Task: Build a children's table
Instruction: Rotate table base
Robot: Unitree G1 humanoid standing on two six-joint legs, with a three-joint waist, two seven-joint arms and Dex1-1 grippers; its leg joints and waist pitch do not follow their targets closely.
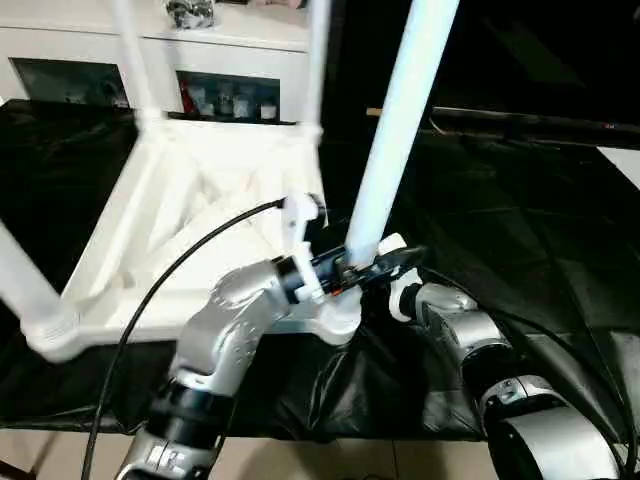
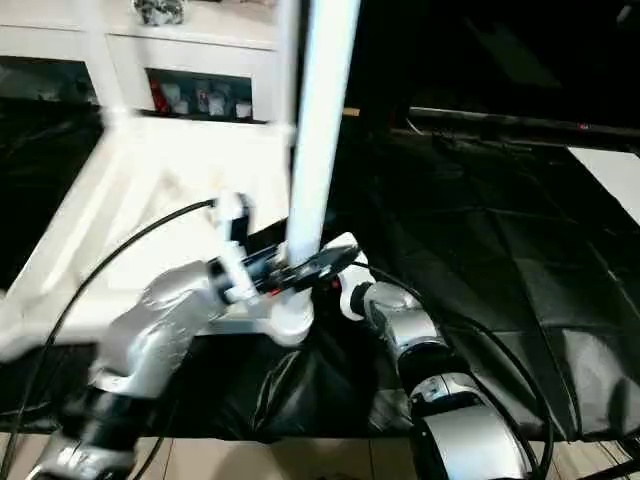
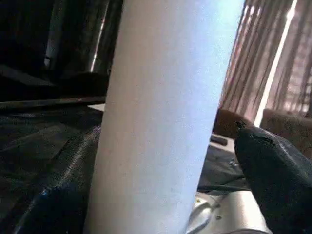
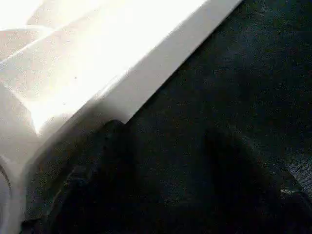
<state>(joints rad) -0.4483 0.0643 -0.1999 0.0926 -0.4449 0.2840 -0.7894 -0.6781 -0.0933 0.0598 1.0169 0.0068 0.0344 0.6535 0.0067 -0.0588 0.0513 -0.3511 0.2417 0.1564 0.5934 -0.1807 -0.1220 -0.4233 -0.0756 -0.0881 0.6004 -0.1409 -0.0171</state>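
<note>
The children's table lies upside down, its white ribbed tabletop on the black cloth. Three legs stand in its other corners: far left, far right and near left. A fourth leg rises tilted from the near right corner socket. My left gripper straddles this leg just above the socket, open, with a gap showing beside one finger. My right gripper is open low beside the tabletop's edge at that corner, with only black cloth between its fingers.
The black-draped work table stretches to the right and back. A white glass-door cabinet stands behind the tabletop. A black cable arcs over my left forearm. The work table's front edge and the beige floor lie just below my arms.
</note>
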